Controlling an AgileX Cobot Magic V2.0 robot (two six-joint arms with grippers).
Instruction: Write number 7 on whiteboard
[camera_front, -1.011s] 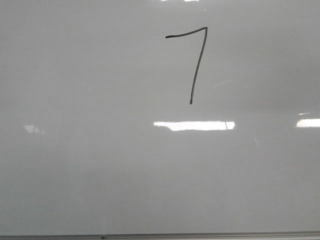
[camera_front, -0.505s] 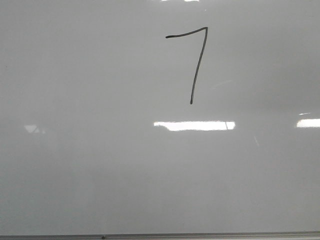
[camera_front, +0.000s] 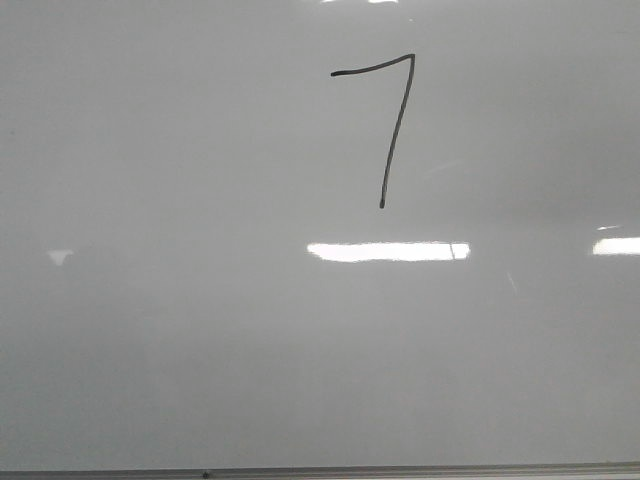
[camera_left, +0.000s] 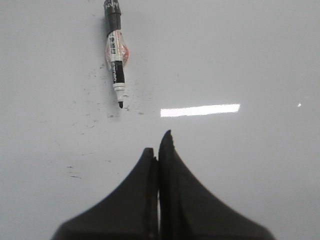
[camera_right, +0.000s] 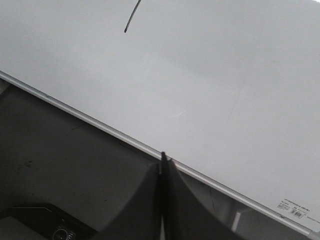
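The number 7 (camera_front: 392, 120) is drawn in thin black marker on the whiteboard (camera_front: 200, 330), upper middle of the front view. The tail end of its downstroke (camera_right: 131, 19) shows in the right wrist view. A marker pen (camera_left: 115, 60) with its cap off lies on the whiteboard (camera_left: 250, 60) ahead of my left gripper (camera_left: 157, 145), which is shut and empty. My right gripper (camera_right: 164, 157) is shut and empty, over the whiteboard's metal bottom edge (camera_right: 100, 125). Neither gripper shows in the front view.
Bright rectangular light reflections (camera_front: 388, 251) lie on the board below the 7. Small black ink specks (camera_left: 95, 112) dot the board around the marker's tip. A dark surface (camera_right: 60, 160) lies beyond the board's metal edge, with a dark device (camera_right: 55, 227) on it.
The 7 and the board stay the same. A faint reflection at the left of the board has shrunk slightly.
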